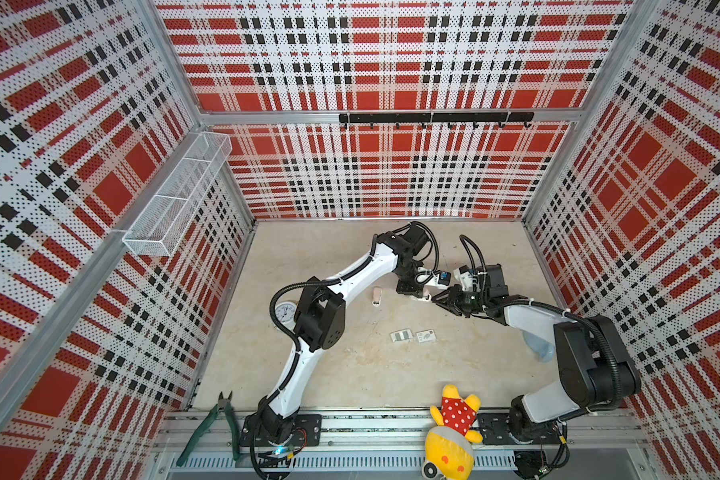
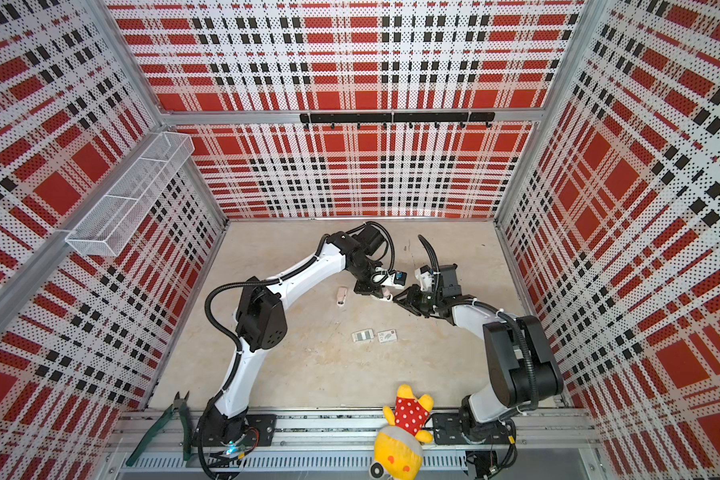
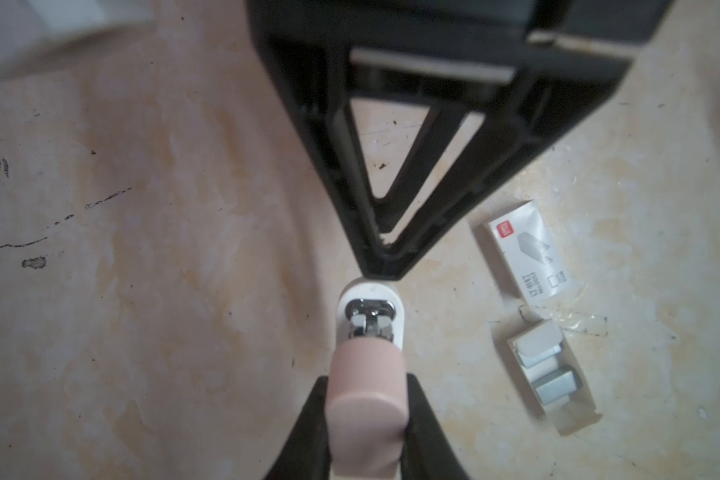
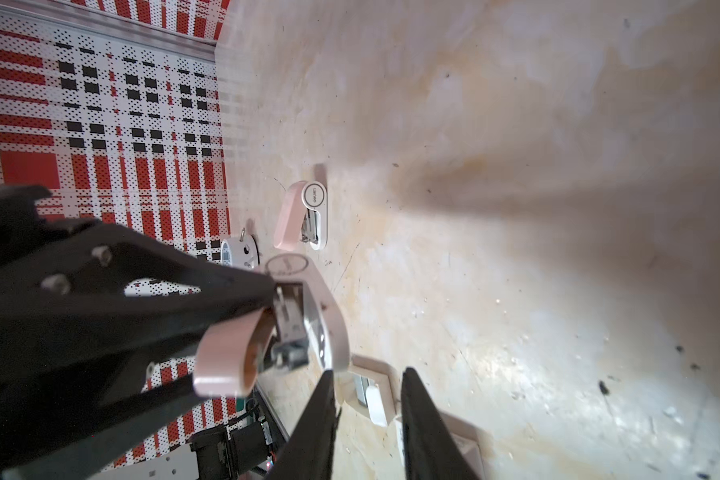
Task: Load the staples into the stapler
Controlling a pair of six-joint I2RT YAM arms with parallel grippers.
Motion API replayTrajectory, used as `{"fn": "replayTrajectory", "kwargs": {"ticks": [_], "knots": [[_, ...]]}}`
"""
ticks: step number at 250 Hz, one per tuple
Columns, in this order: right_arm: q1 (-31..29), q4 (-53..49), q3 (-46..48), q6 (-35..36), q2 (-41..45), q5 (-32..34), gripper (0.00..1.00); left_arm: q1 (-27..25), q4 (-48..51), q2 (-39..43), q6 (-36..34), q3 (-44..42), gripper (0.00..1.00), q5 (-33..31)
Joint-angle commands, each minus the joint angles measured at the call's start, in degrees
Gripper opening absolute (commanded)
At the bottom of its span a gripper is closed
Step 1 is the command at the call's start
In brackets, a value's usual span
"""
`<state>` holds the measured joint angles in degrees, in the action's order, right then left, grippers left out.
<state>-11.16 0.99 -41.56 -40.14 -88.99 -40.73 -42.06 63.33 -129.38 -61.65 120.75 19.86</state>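
Our left hand [image 1: 417, 294] is clamped on the pink stapler [image 3: 366, 386], its two black fingers [image 3: 308, 424] pressing the sides of the pink top. In the left wrist view the stapler's long axis runs straight out from the hand, and its white end with the chrome mechanism points at the tip of our right hand [image 4: 368, 373]. In the right wrist view we see the stapler opened: the pink lid [image 4: 225, 357] stands away from the white base [image 4: 329, 320], with the metal magazine [image 4: 292, 324] bare between them. The right hand sits just beside that white end, and we cannot tell whether it touches. Its fingers [image 4: 319, 419] are parted, and the bench [image 1: 350, 374] shows through the gap between them. The staples [image 3: 539, 345] lie apart from both hands, towards the front of the bench. They are two silvery-grey blocks in an open card tray [image 3: 576, 415], each with its long side across the tray's length and parallel to the other. The white sleeve [image 3: 528, 253] with the red corner mark lies flat just beside the tray. A second pink stapler [image 1: 376, 297] lies on the bench to the left of the left hand, apart from it. Its length runs roughly front to back in both top views.
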Motion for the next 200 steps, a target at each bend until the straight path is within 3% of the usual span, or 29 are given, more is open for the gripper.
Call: {"fn": "replayTrajectory", "kwargs": {"ticks": [1,83,132,200], "knots": [[0.1,5.6,-1.6,-1.2,-0.4,-1.2,0.28,-0.5,-1.3,4.0,2.1,-2.7,0.2,2.3],[0.0,9.2,1.3,-3.3,0.9,-3.0,0.27,-0.7,-4.3,5.7,5.7,-3.9,0.2,3.6],[0.1,2.2,1.5,-0.4,4.7,1.2,0.27,-0.6,-4.9,5.4,5.6,-3.9,0.2,3.3],[0.2,2.7,2.5,-0.3,4.4,-2.1,0.27,-1.0,-5.0,5.7,6.4,-3.9,0.2,4.2]]}}
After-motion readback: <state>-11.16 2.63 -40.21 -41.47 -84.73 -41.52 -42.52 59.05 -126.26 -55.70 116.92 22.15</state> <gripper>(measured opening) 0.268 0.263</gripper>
